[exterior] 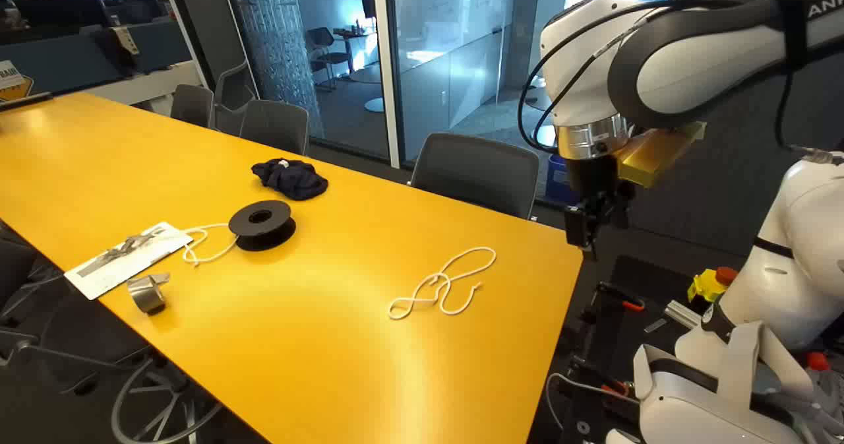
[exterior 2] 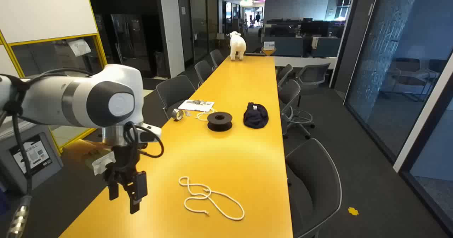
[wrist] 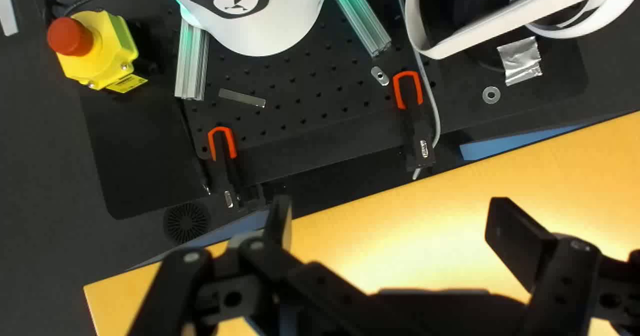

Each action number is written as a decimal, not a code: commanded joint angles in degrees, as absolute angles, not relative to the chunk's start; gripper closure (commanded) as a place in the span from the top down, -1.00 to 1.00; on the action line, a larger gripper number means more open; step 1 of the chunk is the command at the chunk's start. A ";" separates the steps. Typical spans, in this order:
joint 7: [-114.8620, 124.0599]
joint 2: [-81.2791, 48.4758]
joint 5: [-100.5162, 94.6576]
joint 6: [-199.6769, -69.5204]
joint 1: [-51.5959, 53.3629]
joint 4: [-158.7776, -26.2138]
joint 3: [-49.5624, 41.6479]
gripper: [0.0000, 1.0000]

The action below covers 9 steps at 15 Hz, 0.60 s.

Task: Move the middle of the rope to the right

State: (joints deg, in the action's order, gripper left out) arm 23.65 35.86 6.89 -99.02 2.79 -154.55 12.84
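The rope, a thin cream cord, lies in loose crossing loops on the yellow table near its robot end. It shows in both exterior views (exterior: 440, 276) (exterior 2: 209, 195). It is out of the wrist view. My gripper (exterior: 592, 239) hangs above and beside the table's end edge, well apart from the rope; it also shows in an exterior view (exterior 2: 124, 199) with its fingers pointing down. In the wrist view its fingers (wrist: 392, 221) stand wide apart with nothing between them, only the bright table top and its edge below.
On the yellow table (exterior: 343, 351) are a black spool (exterior: 262, 225), a dark cloth (exterior: 290, 179), a tape roll (exterior: 146, 293) and a white card (exterior: 125, 262) with a second cord. Chairs line the sides. A white headset (exterior: 699, 391) and emergency stop (wrist: 92, 49) are by the robot base.
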 commanded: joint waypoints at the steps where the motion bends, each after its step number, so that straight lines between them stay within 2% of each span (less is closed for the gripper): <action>1: 23.79 35.89 6.72 -98.93 3.11 -154.42 12.51 1.00; 9: 20.72 33.48 4.69 -102.27 3.72 -153.76 12.97 1.00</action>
State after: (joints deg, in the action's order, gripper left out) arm 23.23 35.70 6.59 -99.48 2.85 -154.54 12.84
